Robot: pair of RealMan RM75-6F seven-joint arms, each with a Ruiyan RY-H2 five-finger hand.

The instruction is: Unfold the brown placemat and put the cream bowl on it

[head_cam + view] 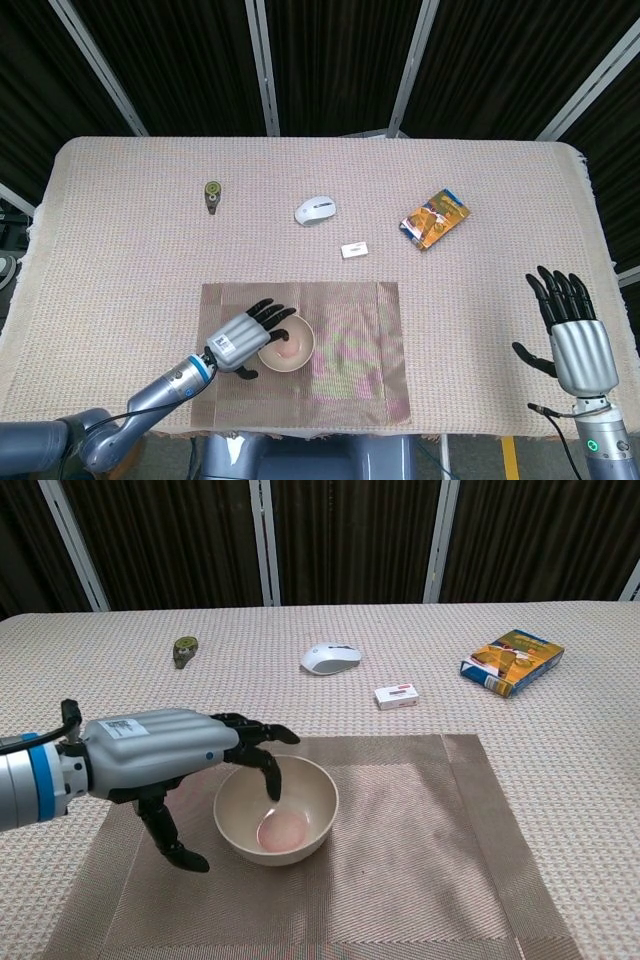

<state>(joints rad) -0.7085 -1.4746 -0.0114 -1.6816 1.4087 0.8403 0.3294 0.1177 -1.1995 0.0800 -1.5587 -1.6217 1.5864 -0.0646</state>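
Brown woven placemat (420, 850) lies flat and open in the lower middle of the frame. On its left half sits the cream bowl (277, 810) — round, smooth and shiny. Our left hand (165, 755) is right beside it on the left, fingers (262, 763) hooked over the rim, thumb outside; it has let go. Our right hand (572, 335) — far off, lower right — holds nothing, fingers spread.

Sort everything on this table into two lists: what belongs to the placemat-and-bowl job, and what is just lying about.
Belongs to the job:
brown placemat, unfolded
cream bowl, on the placemat
left hand, at the bowl

Just lying about:
white mouse
orange packet
small white box
small green tool
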